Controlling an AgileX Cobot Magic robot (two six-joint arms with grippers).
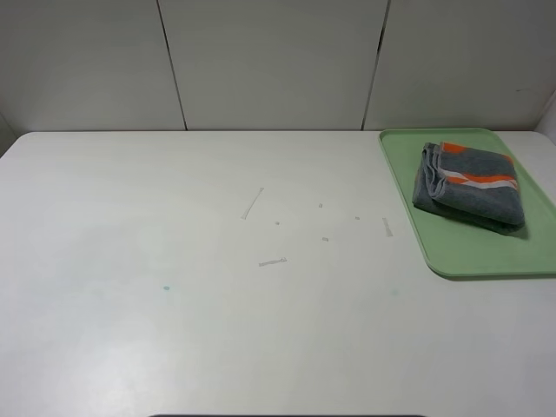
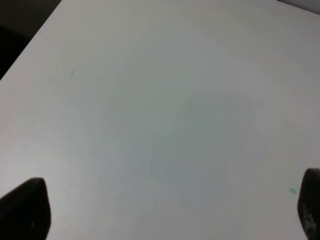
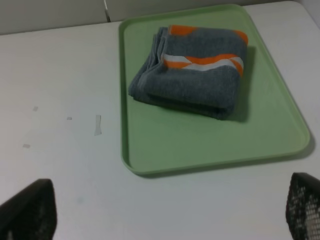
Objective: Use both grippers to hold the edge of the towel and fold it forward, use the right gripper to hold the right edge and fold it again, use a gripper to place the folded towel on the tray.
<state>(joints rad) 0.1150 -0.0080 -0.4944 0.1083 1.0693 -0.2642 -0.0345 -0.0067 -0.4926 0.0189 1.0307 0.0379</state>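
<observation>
White tabletop (image 1: pixel 174 330), scuffed.
My green tray (image 1: pixel 452 252) rests at its far right corner; small grey marks (image 1: pixel 272 261) dot the middle.

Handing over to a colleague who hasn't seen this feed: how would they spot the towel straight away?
Start at the white table and go to its far right corner, where a flat light-green rectangular plastic tray lies. On the tray's far half sits the dark grey terry-cloth towel, folded into a thick bundle. Its orange-and-white striped band, facing up, makes it the only colourful cloth item in sight.
</observation>
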